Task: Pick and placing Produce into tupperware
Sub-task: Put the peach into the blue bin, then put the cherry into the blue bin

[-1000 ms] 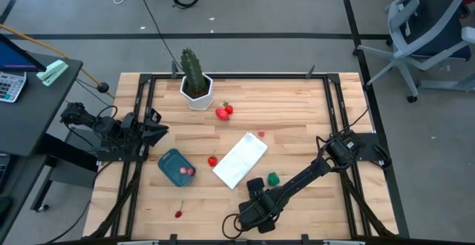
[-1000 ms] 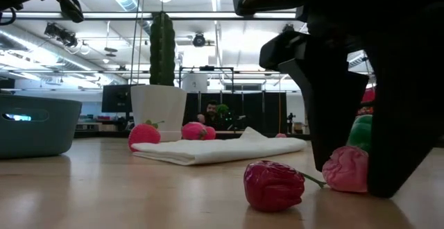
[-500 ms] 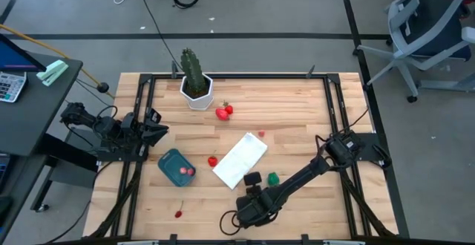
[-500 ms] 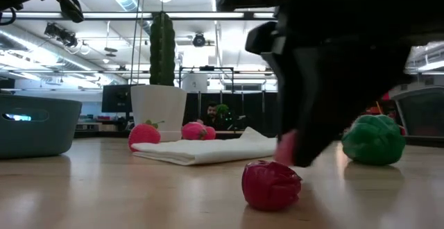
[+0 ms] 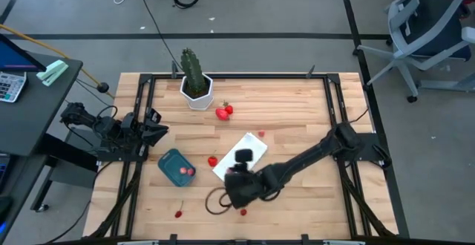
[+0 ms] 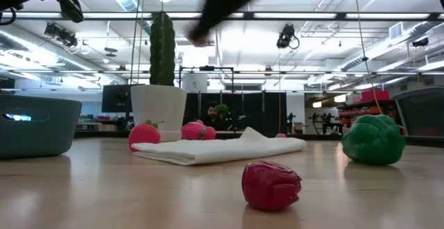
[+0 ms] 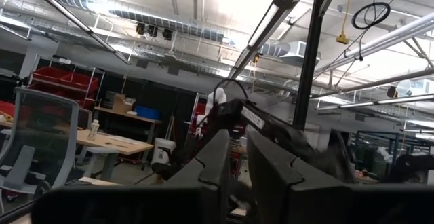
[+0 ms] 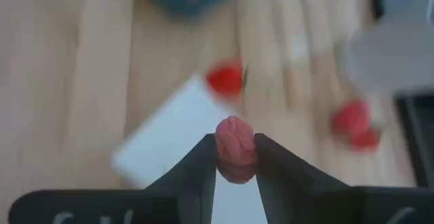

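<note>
While the right gripper point(image 8: 234, 157) pinches a pink ball point(image 8: 234, 147) aloft, the teal tub point(image 5: 176, 168) holds two pieces and several fruits remain scattered.

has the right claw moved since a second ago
Yes. In the high view the right claw, shut on a pinkish ball, has gone from the table's near edge toward the white panel, closer to the teal tub.

Bright overhead strip lights, blurred wrist views
</note>
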